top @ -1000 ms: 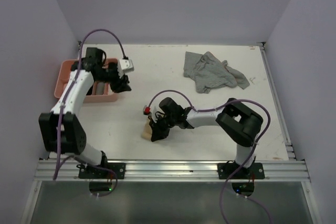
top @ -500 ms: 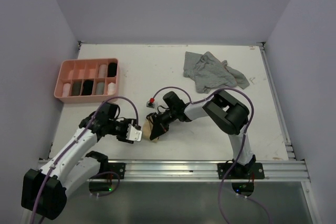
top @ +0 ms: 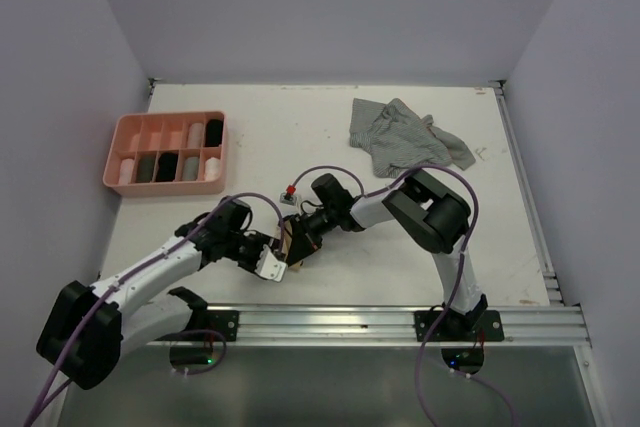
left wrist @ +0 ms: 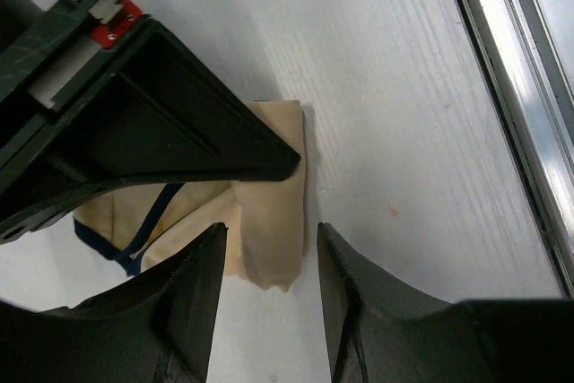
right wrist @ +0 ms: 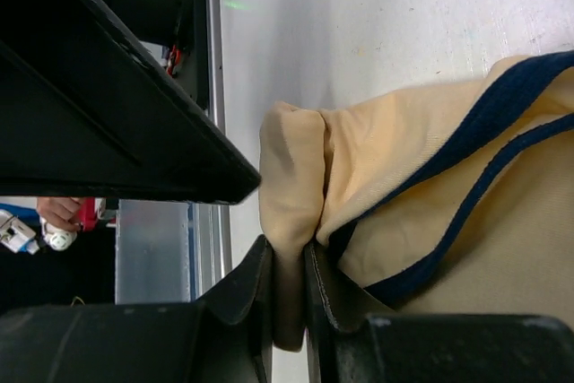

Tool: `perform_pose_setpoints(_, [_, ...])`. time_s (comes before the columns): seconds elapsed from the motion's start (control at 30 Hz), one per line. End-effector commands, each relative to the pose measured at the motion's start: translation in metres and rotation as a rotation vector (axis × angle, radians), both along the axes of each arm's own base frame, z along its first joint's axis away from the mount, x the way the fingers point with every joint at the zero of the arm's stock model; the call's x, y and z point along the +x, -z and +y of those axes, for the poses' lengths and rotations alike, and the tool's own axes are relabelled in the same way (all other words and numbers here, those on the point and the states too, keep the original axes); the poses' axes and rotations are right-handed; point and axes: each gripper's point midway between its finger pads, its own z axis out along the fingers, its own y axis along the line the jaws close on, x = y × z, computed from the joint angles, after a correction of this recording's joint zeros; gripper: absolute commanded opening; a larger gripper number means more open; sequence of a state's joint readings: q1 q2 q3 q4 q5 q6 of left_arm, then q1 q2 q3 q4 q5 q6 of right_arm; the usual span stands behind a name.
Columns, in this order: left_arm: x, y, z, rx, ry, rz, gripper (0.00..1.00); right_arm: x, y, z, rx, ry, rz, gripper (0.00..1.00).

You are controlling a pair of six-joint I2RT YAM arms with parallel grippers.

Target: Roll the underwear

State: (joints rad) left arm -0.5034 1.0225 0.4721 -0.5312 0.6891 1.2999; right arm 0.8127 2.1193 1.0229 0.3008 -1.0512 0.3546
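Soft beige underwear [right wrist: 404, 141] — navy-trimmed, creased — pinched in right end effector [right wrist: 287, 257].

A pink plastic tray [top: 166, 116], split into two rows of compartments, sits at ten o'clock on the white table [top: 290, 137], close to its left edge. An aluminium rail [top: 330, 319] runs along the table's six o'clock edge. Pale lilac walls [top: 330, 17] enclose the nine, twelve and three o'clock sides.
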Motion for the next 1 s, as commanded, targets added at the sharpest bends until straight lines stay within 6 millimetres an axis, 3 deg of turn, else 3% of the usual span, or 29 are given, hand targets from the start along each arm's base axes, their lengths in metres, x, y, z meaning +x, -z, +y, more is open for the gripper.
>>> perform_pose_setpoints(0.0, [0.008, 0.009, -0.009, 0.009, 0.000, -0.053, 0.48, -0.006, 0.067, -0.026, -0.240, 0.079, 0.003, 0.15])
perform_pose_setpoints(0.17, [0.004, 0.035, -0.007, 0.093, -0.005, -0.015, 0.37, -0.004, 0.064, -0.025, -0.242, 0.075, -0.005, 0.19])
perform_pose_setpoints(0.3, [0.000, 0.044, -0.003, 0.147, -0.012, 0.014, 0.10, 0.000, 0.059, -0.024, -0.239, 0.076, -0.019, 0.28])
perform_pose_setpoints(0.4, [-0.008, 0.047, 0.002, 0.185, -0.001, 0.046, 0.02, 0.005, 0.052, -0.022, -0.235, 0.086, -0.029, 0.37])
perform_pose_setpoints(0.47, [-0.022, 0.052, 0.009, 0.231, 0.031, 0.107, 0.00, 0.020, 0.035, -0.020, -0.214, 0.113, -0.058, 0.43])
perform_pose_setpoints(0.6, [-0.033, 0.057, 0.017, 0.288, 0.017, 0.185, 0.00, 0.058, -0.001, -0.023, -0.185, 0.191, -0.120, 0.69])
perform_pose_setpoints(0.63, [-0.036, 0.059, 0.020, 0.305, 0.014, 0.208, 0.00, 0.076, -0.014, -0.023, -0.164, 0.214, -0.162, 0.70])
perform_pose_setpoints(0.83, [-0.040, 0.056, 0.020, 0.362, -0.025, 0.315, 0.00, 0.137, -0.086, -0.047, -0.184, 0.377, -0.395, 0.71])
perform_pose_setpoints(0.87, [-0.042, 0.055, 0.019, 0.366, -0.041, 0.352, 0.00, 0.141, -0.095, -0.053, -0.200, 0.394, -0.420, 0.71])
perform_pose_setpoints(0.9, [-0.038, 0.053, 0.014, 0.374, -0.052, 0.379, 0.00, 0.146, -0.115, -0.059, -0.197, 0.431, -0.482, 0.70])
perform_pose_setpoints(0.97, [-0.042, 0.049, 0.010, 0.389, -0.079, 0.469, 0.00, 0.145, -0.131, -0.070, -0.211, 0.443, -0.533, 0.69])
